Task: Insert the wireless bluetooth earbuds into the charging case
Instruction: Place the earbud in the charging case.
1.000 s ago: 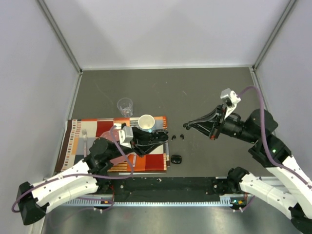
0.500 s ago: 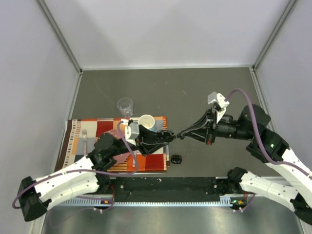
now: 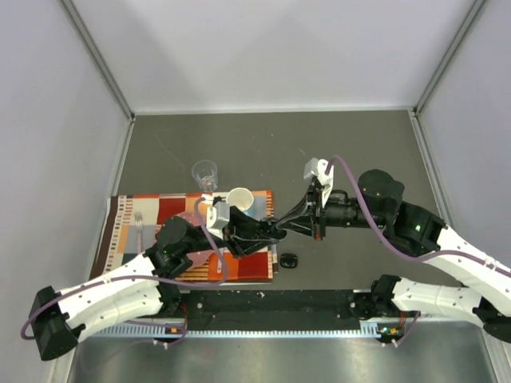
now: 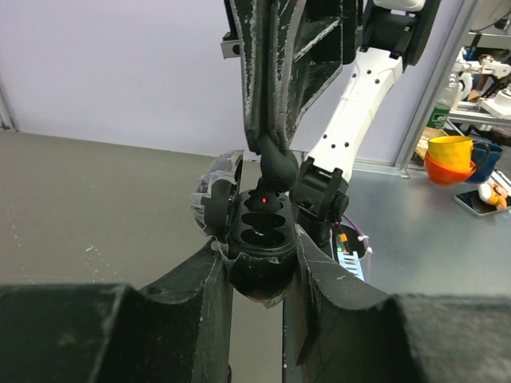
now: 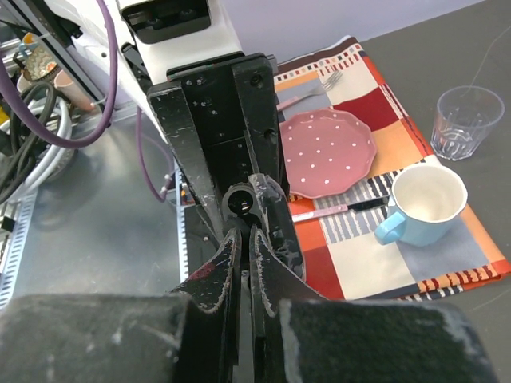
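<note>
Earbud (image 4: 277, 166) pinched in the closed tips of the right gripper (image 4: 267, 145), right at the upper socket of the open charging case (image 4: 259, 233), itself clamped in the left gripper (image 4: 258, 267). From above, lost among dark fingers. Right gripper still apart a second ago, now meeting the left.

**Top view.** A placemat (image 3: 128, 219) lies on the table (image 3: 359, 152), left of centre. On the placemat are a fork (image 3: 139, 231) at the left, a plate (image 5: 329, 152) in the middle and a mug (image 3: 239, 199) at the far right corner. A glass (image 3: 205, 173) stands on the table just behind the mat's far edge. A small oval case (image 3: 289, 259) lies on the table just off the mat's near right corner. Above the mat's right edge, the left gripper (image 3: 270, 230) has the charging case (image 4: 259, 239) between its fingers. The right gripper (image 3: 283, 227) points in from the right, with an earbud (image 4: 275, 163) at its tip just over the case's sockets.
</note>
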`<state>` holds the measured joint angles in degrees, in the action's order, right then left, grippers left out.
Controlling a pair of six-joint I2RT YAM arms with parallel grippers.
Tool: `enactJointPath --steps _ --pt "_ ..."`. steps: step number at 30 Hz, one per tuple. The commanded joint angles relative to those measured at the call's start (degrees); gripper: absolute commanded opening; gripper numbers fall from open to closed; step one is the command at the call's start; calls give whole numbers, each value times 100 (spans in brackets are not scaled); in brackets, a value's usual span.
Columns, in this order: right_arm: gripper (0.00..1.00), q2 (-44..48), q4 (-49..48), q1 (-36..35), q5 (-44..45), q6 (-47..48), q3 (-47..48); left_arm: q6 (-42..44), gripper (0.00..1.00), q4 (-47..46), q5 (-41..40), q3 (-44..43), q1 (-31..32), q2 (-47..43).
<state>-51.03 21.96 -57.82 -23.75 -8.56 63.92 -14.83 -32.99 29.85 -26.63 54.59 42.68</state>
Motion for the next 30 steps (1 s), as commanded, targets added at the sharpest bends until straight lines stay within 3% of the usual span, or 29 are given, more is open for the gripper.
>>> enactJointPath --steps 1,30 --pt "0 -30 -253 -106 98 205 375 -55 0 -313 285 -307 17 92" --pt "0 -294 -183 -581 230 407 261 -266 0 -515 654 -422 17 171"
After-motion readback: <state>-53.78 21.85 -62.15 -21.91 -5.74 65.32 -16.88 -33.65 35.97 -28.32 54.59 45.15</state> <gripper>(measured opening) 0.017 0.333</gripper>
